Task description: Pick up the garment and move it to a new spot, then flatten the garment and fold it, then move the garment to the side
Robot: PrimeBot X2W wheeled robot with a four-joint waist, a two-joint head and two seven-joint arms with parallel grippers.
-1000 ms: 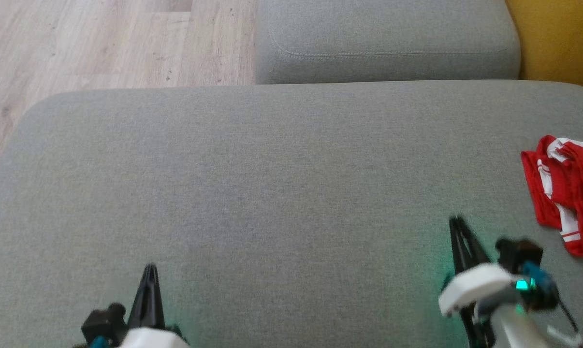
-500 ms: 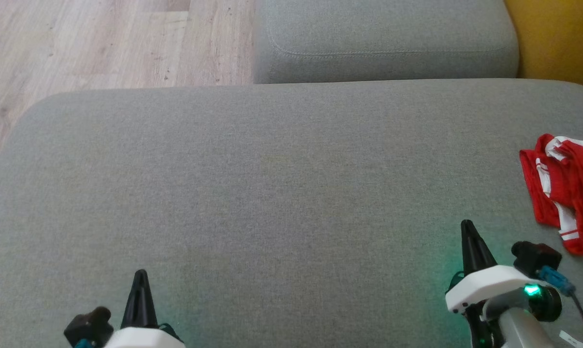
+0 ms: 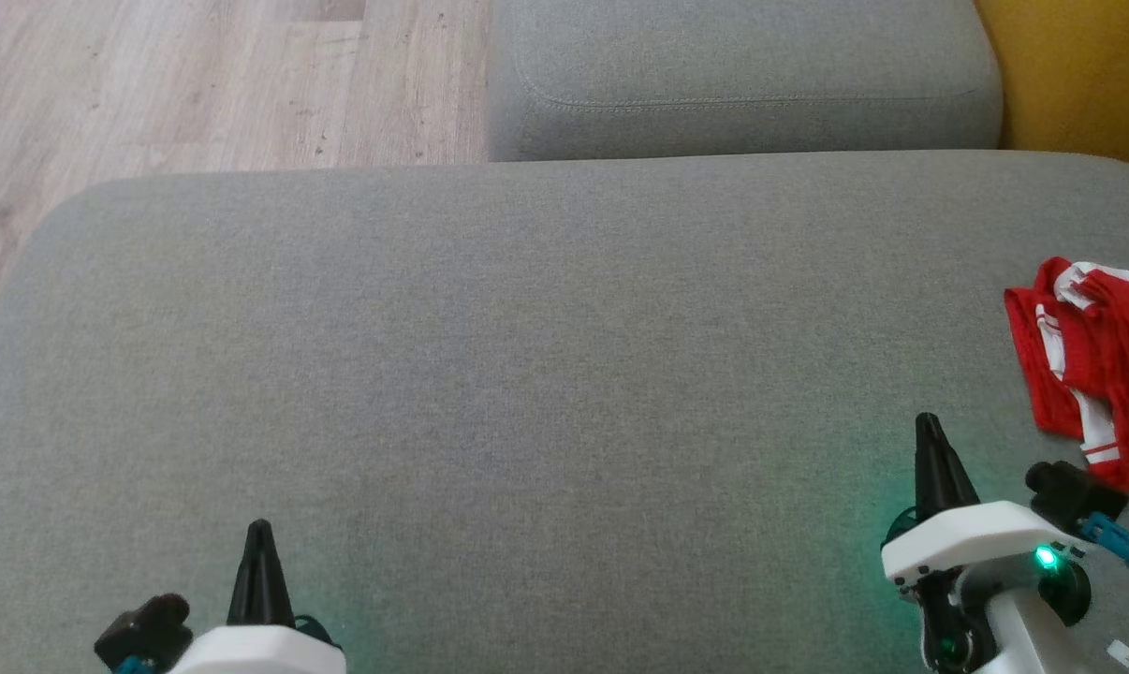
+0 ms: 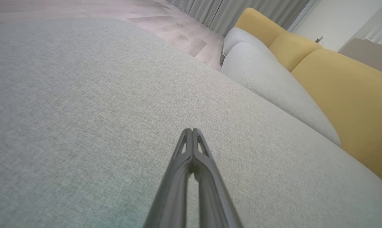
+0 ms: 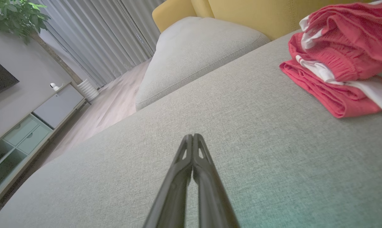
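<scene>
I read the grey cushion [image 3: 527, 374] as the work surface. The garment [image 3: 1089, 374] lies layered at its right edge. The right gripper [image 3: 928, 426] and left gripper [image 3: 259, 529] are pressed together and empty. I judge set-aside done; next, keep the arms clear.

The garment [image 3: 1093, 374] is coloured red, and white stripes are seen along its edges. The sofa seat [image 3: 527, 356] is covered in a plain light grey woven fabric, and the same grey is shown on the cushion [image 3: 742, 84] behind it. The backrest [image 3: 1079, 75] is coloured mustard yellow. The floor [image 3: 199, 84] is patterned with pale wood grain. The left claw [image 3: 259, 529] and the right claw [image 3: 928, 426] are coloured black, with white housings [image 3: 967, 538]. A green glow [image 3: 855, 510] is cast on the grey fabric beside them.
</scene>
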